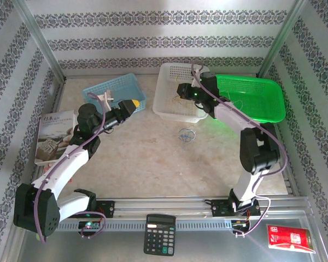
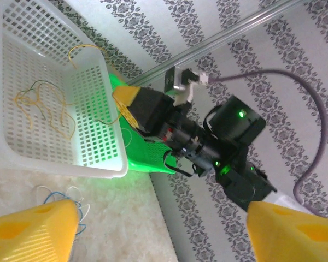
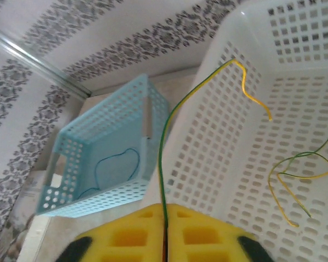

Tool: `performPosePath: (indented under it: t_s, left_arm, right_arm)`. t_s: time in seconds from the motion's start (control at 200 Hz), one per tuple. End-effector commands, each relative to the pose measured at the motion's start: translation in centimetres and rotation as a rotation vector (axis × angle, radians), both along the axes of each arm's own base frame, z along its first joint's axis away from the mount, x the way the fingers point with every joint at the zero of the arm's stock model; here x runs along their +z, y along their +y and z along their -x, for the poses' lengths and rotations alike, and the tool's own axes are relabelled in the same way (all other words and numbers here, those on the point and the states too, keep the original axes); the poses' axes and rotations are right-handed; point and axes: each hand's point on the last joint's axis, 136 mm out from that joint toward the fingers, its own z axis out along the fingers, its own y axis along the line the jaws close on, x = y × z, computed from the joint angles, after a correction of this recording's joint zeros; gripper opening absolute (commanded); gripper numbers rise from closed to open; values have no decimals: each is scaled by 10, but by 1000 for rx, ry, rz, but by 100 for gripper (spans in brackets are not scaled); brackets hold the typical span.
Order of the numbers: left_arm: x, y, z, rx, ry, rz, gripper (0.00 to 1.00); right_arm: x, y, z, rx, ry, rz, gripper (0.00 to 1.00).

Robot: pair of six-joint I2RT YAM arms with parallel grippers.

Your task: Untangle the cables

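The right claw point(image 3: 165, 218) pinches a yellow wire point(image 3: 160, 158) over the white basket point(image 3: 218, 136). The left claw point(image 2: 164, 229) is wide open. One tangle point(image 1: 186, 135) waits mid-frame.

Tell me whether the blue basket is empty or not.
Not empty. In the right wrist view, a thin blue wire lies looped on the floor of the blue basket.

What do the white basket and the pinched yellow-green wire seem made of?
White basket: moulded plastic, slightly glossy, judging by its even grid of holes. Yellow-green wire: probably plastic-sheathed and smooth; it is thin and shows springy bends.
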Motion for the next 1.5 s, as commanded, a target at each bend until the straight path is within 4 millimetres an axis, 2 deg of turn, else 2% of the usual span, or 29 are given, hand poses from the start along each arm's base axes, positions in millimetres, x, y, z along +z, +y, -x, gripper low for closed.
performPosePath:
  t_s: [0.0, 0.045, 0.1, 0.195, 0.3, 0.485, 0.585, 0.69, 0.814, 0.984, 1.099, 1.234, 1.419, 1.499]
  left_arm:
    - [-11, 2, 1, -5, 3, -41, 90]
    - [-12, 2, 1, -5, 5, -46, 95]
    - [-13, 2, 1, -8, 6, -53, 100]
    - [-16, 2, 2, -10, 14, -63, 100]
    - [-19, 3, 3, -5, 19, -70, 100]
    - [-28, 4, 6, -7, 36, -91, 100]
    - [-35, 4, 8, -8, 49, -97, 100]
    - [-43, 6, 10, -1, 68, -103, 100]
    - [-52, 6, 12, -2, 92, -112, 100]
    - [-65, 8, 13, 5, 121, -132, 100]
    - [-71, 8, 12, 6, 134, -133, 100]
    - [-77, 8, 11, 8, 149, -135, 100]
    - [-85, 9, 9, 11, 165, -145, 100]
    - [-86, 9, 10, 11, 169, -149, 100]
  right_arm:
    - [-3, 0, -18, -9, -5, 50, 36]
    - [-6, 0, -22, -9, 6, 61, 45]
    - [-6, 1, -25, -6, 5, 68, 51]
    - [3, 1, -23, -1, -9, 64, 53]
    - [15, 1, -13, 9, -25, 54, 53]
    - [29, 5, 27, 39, -43, 51, 53]
    - [26, 5, 56, 43, -42, 67, 53]
    - [10, 2, 88, 40, -23, 95, 53]
    - [-22, -4, 124, 36, 15, 158, 53]
    - [-68, -23, 154, -1, 82, 233, 57]
    - [-96, -29, 163, -9, 127, 268, 61]
    - [-120, -25, 163, 10, 168, 295, 61]
    - [-146, -4, 161, 59, 209, 327, 60]
    - [-154, 9, 164, 86, 225, 326, 55]
